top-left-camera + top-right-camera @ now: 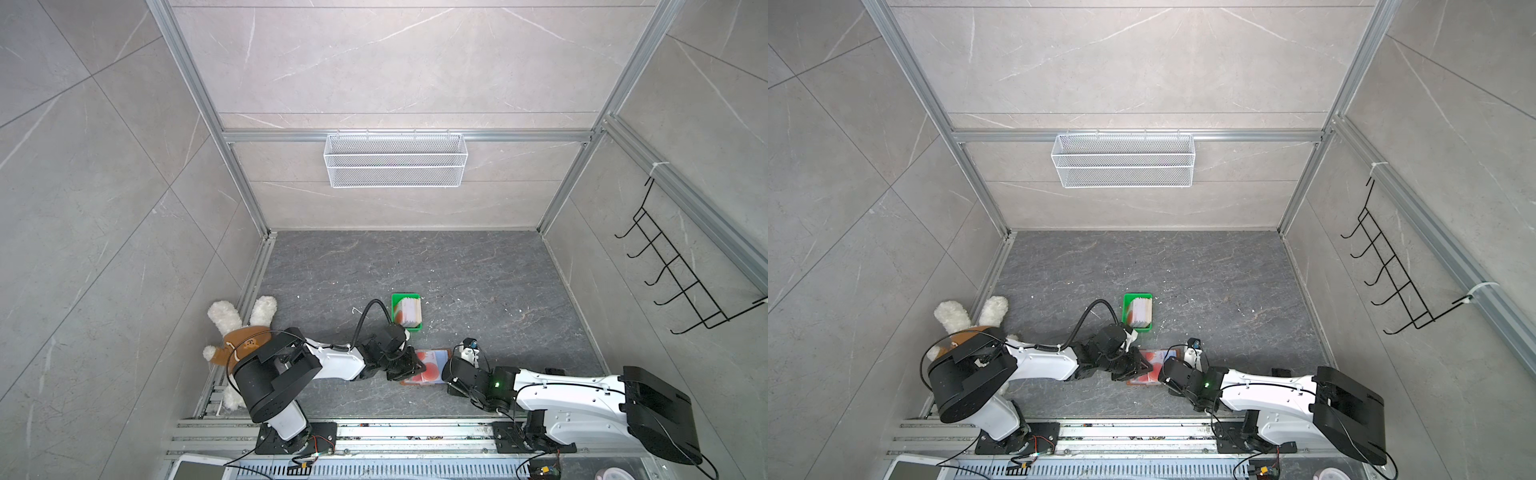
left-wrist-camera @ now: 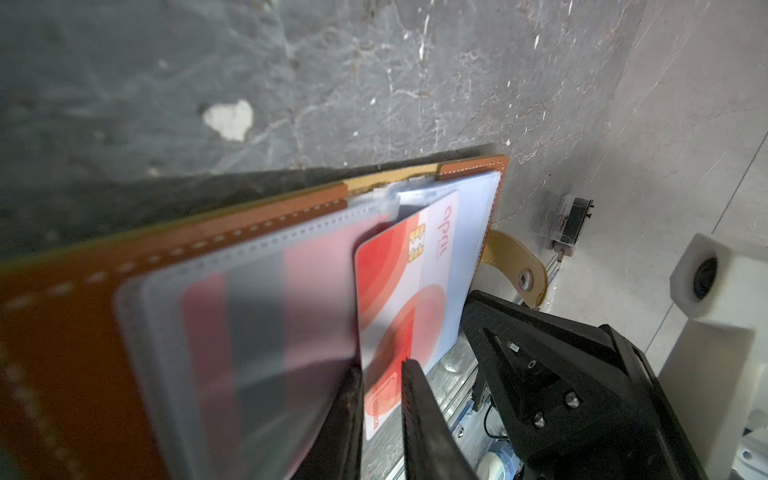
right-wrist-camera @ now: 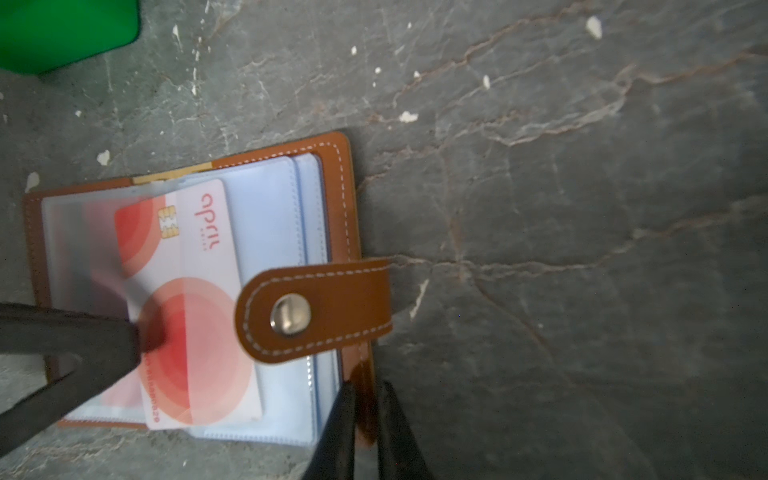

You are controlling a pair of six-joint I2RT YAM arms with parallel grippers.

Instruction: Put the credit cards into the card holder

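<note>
The card holder (image 3: 345,208) is seen lying open on the bench (image 1: 478,282), close to the arms' bases. Its nearest cover edge is clamped by the right end effector (image 3: 365,390), whose fingers are drawn narrow onto the leather, so the booklet is pinned flat. Over the holder's pages, one credit card (image 3: 195,291) appears lodged partway in a clear sleeve (image 3: 266,216) on the strap side. The left end effector (image 2: 380,365) is set narrow with that card between its fingers. Whether the card is truly pinched cannot be told. The strap (image 3: 324,311) is folded across the holder, just beside the card.

For the insertion to be done well, the card should be lined up with the sleeve mouth and fed in shallowly, with the cover held down. The strap is best avoided, since a corner could be caught on it.

Beyond the holder, the remaining credit cards (image 1: 409,311) are stood in the green tray (image 1: 405,296). Off to the holder's left a plush toy (image 1: 241,338) is found, and far behind it a wire basket (image 1: 395,160) is hung on the wall.
</note>
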